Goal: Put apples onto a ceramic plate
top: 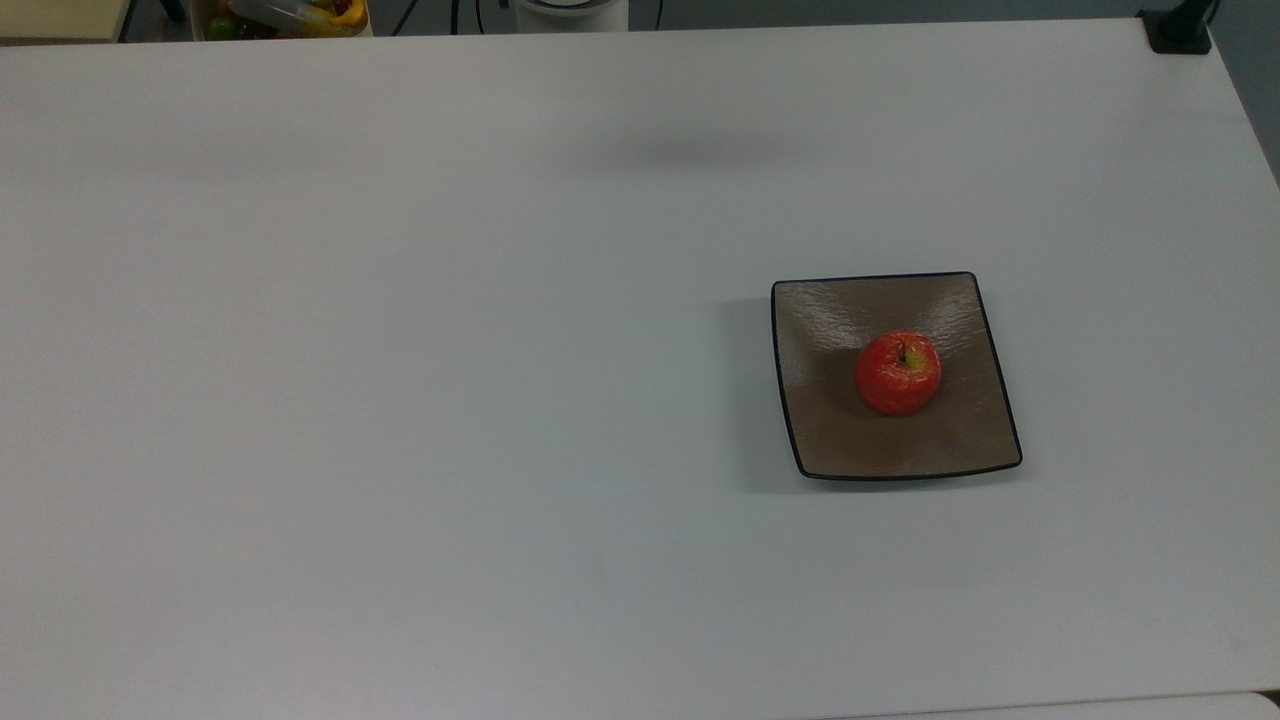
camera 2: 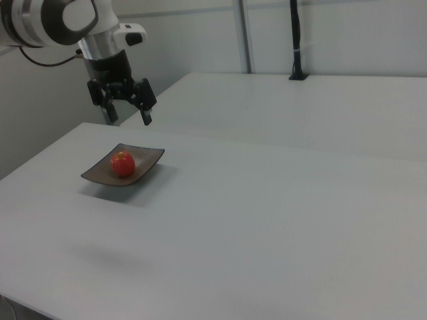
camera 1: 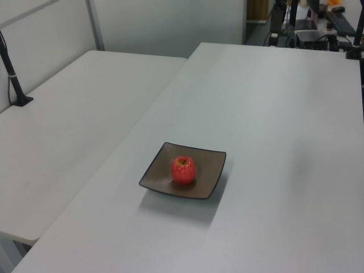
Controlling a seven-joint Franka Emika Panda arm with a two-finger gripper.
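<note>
The red apple point(top: 898, 373) sits stem-up near the middle of the square brown ceramic plate point(top: 830, 440), which rests on the white surface point(top: 400, 400) at about 3 o'clock in the top view. In the right view, the end effector point(camera 2: 128, 115) hangs above the plate, fingers spread apart and empty.

The arm point(camera 2: 60, 20) is cut off by the right view's left and top edges, so only its wrist section is seen. At the top view's upper edge, toward the left, a container of coloured items point(top: 285, 17) is cropped, and its contents cannot be identified. The part of the ceramic plate point(camera 1: 210, 170) under the apple point(camera 1: 183, 170) is hidden.
</note>
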